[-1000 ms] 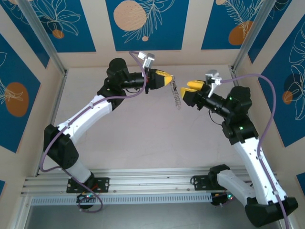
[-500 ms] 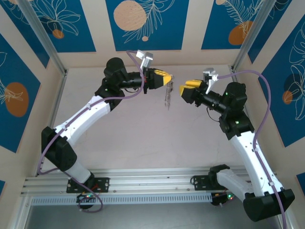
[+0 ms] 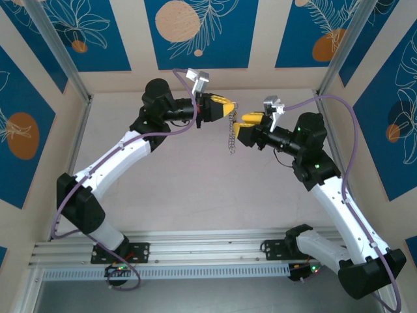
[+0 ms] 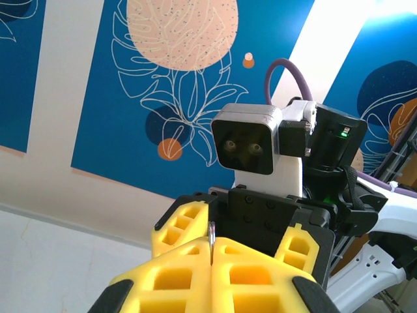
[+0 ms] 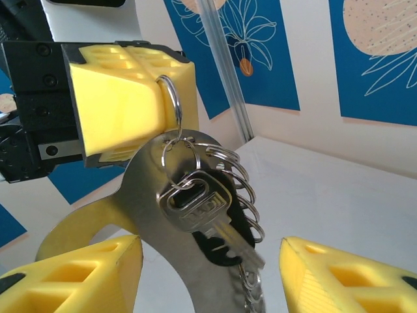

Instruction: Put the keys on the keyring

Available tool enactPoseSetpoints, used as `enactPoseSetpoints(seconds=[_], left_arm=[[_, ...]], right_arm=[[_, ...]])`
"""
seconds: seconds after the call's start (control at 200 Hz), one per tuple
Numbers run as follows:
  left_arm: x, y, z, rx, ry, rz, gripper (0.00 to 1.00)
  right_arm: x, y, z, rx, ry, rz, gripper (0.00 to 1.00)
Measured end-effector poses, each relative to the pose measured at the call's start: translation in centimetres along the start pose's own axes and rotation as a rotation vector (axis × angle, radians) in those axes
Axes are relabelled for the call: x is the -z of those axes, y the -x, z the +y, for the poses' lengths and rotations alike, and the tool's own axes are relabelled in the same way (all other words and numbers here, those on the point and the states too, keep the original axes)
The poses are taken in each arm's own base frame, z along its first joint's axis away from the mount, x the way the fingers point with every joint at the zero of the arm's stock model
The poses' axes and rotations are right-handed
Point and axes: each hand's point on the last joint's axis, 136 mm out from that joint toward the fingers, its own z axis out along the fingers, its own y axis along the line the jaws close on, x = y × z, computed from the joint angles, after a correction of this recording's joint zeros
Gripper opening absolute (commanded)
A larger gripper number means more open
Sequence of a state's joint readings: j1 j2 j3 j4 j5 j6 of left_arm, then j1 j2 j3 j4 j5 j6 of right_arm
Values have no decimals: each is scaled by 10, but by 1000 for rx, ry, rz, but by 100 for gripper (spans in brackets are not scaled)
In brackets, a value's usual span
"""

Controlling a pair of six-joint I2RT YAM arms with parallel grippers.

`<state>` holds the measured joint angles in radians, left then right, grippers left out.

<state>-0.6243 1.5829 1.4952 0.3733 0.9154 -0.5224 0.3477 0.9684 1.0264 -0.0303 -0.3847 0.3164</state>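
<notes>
Got keyring [image 5: 171, 104] pinched tight by its top loop in left gripper [image 3: 228, 109], hanging above table [image 3: 163, 189], with silver key [image 5: 199, 207] and chain of small rings [image 5: 246, 195] dangling below. Got right gripper [image 3: 241, 128] spread and empty, just beside the bunch.

Both arms reach forward and inward, elbows bent, grippers meeting almost tip to tip: the left gripper [image 3: 229, 107] with fingers pressed tight together, the right gripper [image 3: 241, 126] with jaws parted.
</notes>
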Motion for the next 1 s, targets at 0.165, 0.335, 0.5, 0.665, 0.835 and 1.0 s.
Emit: enactPoseSetpoints(seconds=[0.165,0.335,0.5,0.665,0.835,1.0], left_arm=[[0,0,0,0,0,0,0],[0,0,0,0,-1,0,0],[0,0,0,2,-1,0,0],[0,0,0,3,-1,0,0],[0,0,0,3,-1,0,0],[0,1,-1,0,-2,-2,0]], right_arm=[[-10,-4,-4,7,-5,19,58],[-19,-3,-8,18,-13,28,58],[-23,3,-9,33,-13,24,57],[-28,4,-10,42,-9,28,48],[-29,3,-10,53,-4,31,33],[-29,1,-9,59,2,38,22]])
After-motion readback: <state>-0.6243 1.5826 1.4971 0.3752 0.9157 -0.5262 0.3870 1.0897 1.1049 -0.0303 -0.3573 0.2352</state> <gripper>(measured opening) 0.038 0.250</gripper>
